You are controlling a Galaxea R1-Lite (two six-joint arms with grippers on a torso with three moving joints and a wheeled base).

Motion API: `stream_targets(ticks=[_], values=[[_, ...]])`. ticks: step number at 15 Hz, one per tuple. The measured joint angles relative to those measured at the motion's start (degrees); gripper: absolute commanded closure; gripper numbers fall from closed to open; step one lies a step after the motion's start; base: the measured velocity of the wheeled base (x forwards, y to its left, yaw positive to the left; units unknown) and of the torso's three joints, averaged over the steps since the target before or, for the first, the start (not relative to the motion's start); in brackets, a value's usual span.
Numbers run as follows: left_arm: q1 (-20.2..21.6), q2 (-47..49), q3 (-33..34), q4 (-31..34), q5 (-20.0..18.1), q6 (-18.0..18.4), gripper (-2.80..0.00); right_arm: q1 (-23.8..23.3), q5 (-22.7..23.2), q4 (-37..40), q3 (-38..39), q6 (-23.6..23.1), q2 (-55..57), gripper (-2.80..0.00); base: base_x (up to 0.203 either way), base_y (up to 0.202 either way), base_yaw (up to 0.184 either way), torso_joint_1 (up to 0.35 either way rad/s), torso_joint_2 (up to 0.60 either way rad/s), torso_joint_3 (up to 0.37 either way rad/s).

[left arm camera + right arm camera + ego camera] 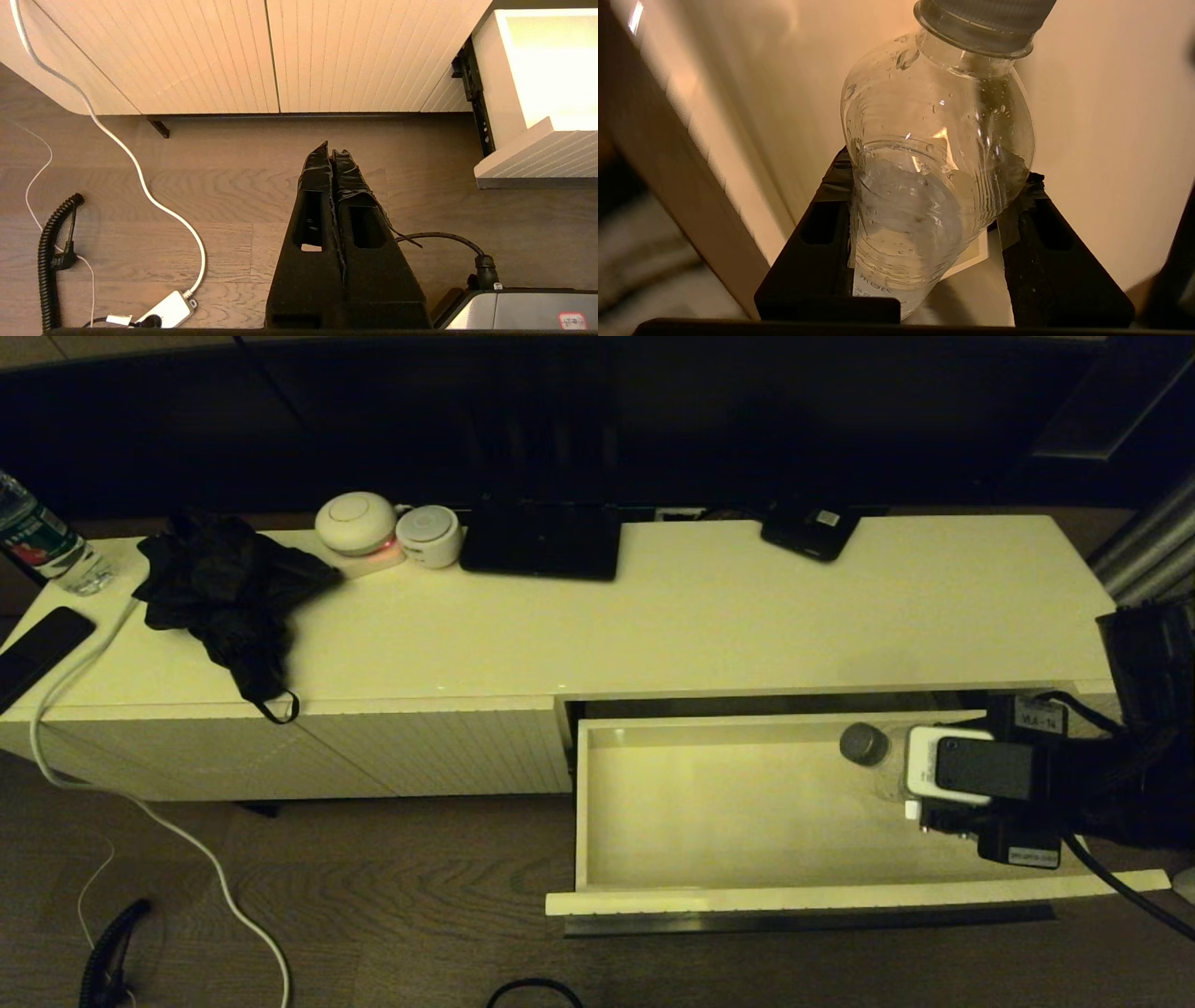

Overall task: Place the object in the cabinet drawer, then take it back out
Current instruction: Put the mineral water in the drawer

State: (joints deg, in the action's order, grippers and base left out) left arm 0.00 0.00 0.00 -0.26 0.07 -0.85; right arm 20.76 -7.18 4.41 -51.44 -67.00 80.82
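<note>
Bottle (924, 186): clear plastic, grey cap, partly filled with water; it is held by the right gripper inside the open drawer, toward its right end, tilted with the cap leaning to the robot's left.
Right gripper (924, 224): reaching into the drawer from the right and clasping the ridged body of the bottle, one black finger (817, 242) pressing on each side.
Drawer (709, 887): white, standing pulled out of the cabinet's right half, plain inside, ribbed front facing the robot.
Left gripper (331, 156): hanging above the wooden floor in front of the cabinet's ribbed doors, its two fingers closed together and holding nothing.
Cabinet top (747, 616): carrying a black cloth (229, 588) at the left, two round white devices (387, 527) and a second bottle (42, 541) at the far left corner.
White cable (121, 803): trailing from the cabinet top down over the floor.
</note>
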Motion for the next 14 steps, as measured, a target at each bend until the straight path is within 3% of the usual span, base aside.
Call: stream_targets(ticks=[4,14], values=[[0.0,0.0,0.0,0.0,0.0,0.0,0.00,-1.4,2.8,3.1,0.1,-9.5,2.6,0.00,0.000,0.000,0.000,0.000,0.00,0.000],[0.0,0.0,0.0,0.0,0.0,0.0,0.00,-1.9,5.4,2.3,-1.2,-15.6,9.9,0.00,0.000,0.000,0.000,0.000,0.00,0.000]])
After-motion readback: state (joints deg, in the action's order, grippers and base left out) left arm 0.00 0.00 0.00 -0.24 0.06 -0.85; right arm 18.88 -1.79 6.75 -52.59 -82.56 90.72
